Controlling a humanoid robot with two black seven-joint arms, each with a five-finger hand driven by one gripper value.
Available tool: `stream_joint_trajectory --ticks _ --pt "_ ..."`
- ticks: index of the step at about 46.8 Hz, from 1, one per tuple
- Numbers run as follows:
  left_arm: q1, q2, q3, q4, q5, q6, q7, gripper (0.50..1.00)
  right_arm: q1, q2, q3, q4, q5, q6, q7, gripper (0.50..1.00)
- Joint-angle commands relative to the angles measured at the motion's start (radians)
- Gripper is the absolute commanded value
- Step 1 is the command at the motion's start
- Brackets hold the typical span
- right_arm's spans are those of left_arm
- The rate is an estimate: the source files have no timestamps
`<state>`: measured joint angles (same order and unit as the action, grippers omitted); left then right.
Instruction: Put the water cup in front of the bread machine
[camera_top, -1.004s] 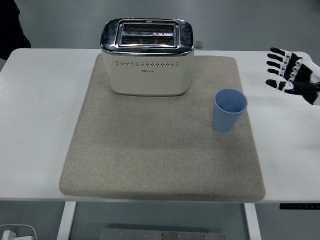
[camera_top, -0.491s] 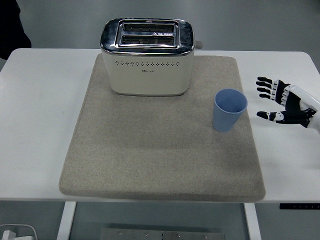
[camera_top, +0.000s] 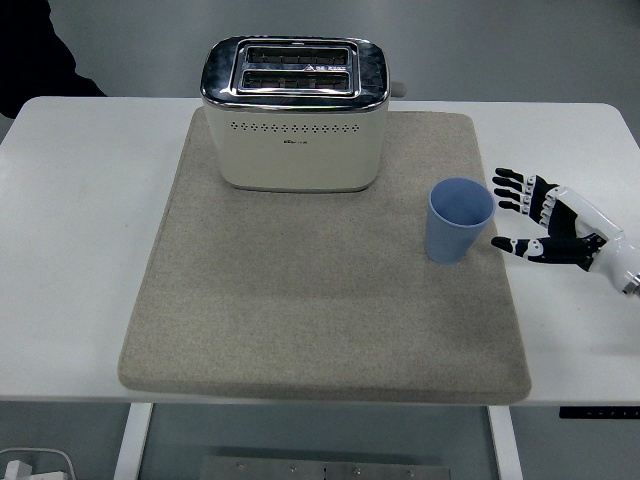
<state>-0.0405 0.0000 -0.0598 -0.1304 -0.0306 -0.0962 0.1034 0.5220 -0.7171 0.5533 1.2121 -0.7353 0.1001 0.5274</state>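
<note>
The cup (camera_top: 460, 220) is light blue and smooth, wider at the top than at the bottom. It stands upright right of the middle of the frame, on the right side of a gray mat (camera_top: 320, 300). Nothing can be seen inside the cup.

The toaster (camera_top: 295, 112) is cream with a shiny silver top and sits at the upper middle of the frame, on the far part of the mat. It has two long slots on top, and no bread shows in them.

The right robot hand (camera_top: 545, 222) is at the right of the frame, just beside the cup but not touching it. Its fingers are spread wide and it holds nothing.

The mat lies on a white tabletop (camera_top: 80, 230).
</note>
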Motion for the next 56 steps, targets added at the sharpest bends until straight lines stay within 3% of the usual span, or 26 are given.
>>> stream_joint_trajectory --ticks 1,56 --pt "0.001 0.0 0.0 0.0 0.0 0.0 0.001 1.0 -0.005 0.013 0.01 -0.002 -0.001 -0.006 0.011 0.94" --pt "0.008 0.0 0.0 0.0 0.0 0.001 0.001 1.0 0.001 0.176 0.01 -0.1 -0.009 -0.013 0.013 0.94"
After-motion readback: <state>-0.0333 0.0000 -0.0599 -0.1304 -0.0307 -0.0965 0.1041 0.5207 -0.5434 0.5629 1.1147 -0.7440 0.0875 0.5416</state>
